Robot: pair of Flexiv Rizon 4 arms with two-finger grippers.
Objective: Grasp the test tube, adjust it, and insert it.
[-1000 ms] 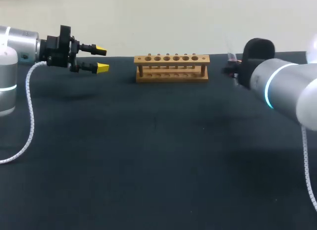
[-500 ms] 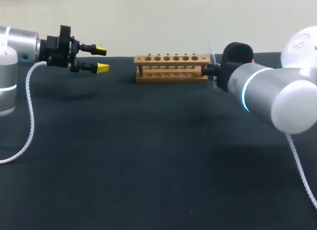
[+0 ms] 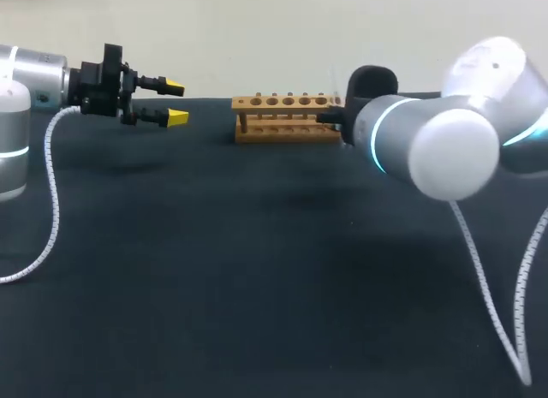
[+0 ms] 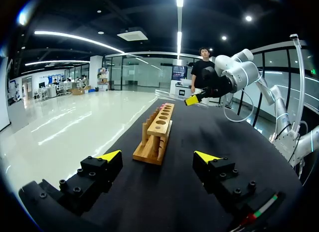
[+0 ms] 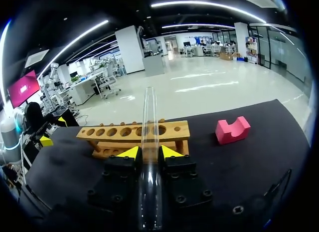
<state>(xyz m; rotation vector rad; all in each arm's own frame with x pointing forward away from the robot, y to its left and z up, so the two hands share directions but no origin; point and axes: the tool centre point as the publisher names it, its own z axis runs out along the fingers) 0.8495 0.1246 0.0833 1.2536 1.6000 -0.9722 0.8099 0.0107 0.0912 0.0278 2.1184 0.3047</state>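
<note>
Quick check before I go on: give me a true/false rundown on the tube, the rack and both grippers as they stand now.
1. The right gripper is shut on the test tube. True.
2. The test tube already stands in the rack. False: it is held short of the rack, and the holes in view look empty.
3. The left gripper holds a second tube. False: it is open and empty, off to the rack's side.
4. A pink block lies beside the rack. True.

Left arm (image 3: 34, 81) lies level at the far left, its claw (image 3: 175, 102) pointing sideways with fingers spread wide — nothing between them. Right arm (image 3: 428, 145) extends from the right, wrist turned away, its claw (image 5: 149, 152) clamped on the test tube (image 5: 149, 117).
</note>
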